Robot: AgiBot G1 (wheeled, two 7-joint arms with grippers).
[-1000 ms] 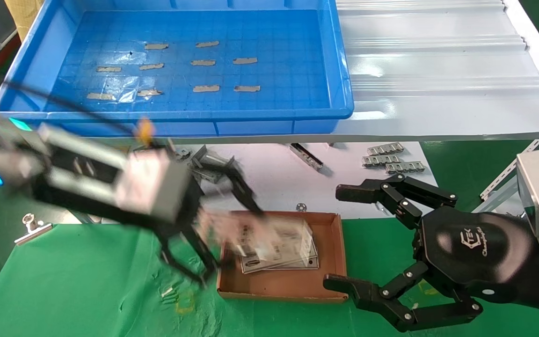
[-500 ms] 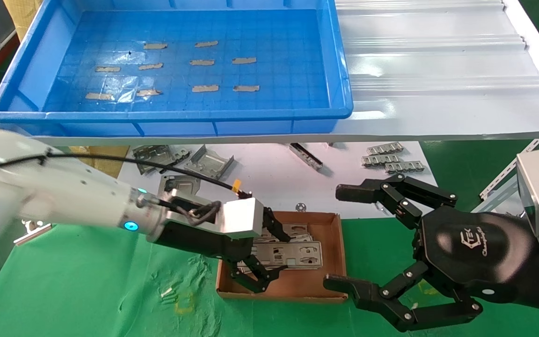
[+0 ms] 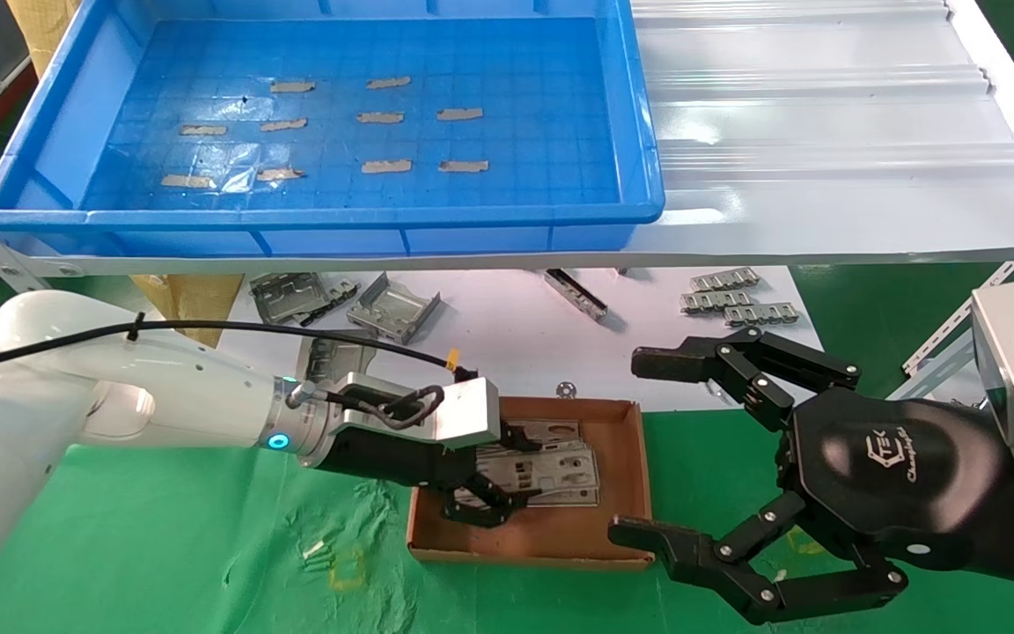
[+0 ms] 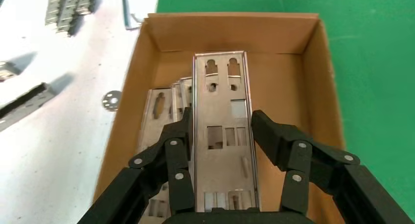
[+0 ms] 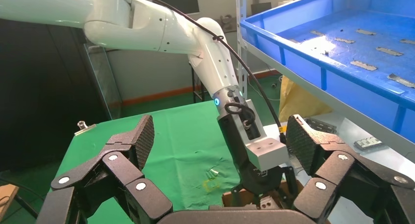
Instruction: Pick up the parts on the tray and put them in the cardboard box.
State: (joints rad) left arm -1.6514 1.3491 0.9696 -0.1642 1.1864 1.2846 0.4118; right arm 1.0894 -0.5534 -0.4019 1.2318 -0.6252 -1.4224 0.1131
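Left pincer (image 4: 220, 136) low in cardboard box (image 4: 320, 82), clamping part (image 4: 224, 136)

We see bent grey brackets (image 3: 393, 306) and ridged connector strips (image 3: 740, 296) on a white sheet (image 3: 507, 330) over the green desk (image 3: 164, 528)

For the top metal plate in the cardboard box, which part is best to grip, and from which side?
Probably its two long edges near one end, approached along its length as the left gripper is now. The top plate lies flat and thin on the others in the cardboard box, so only its narrow width fits between the jaws.
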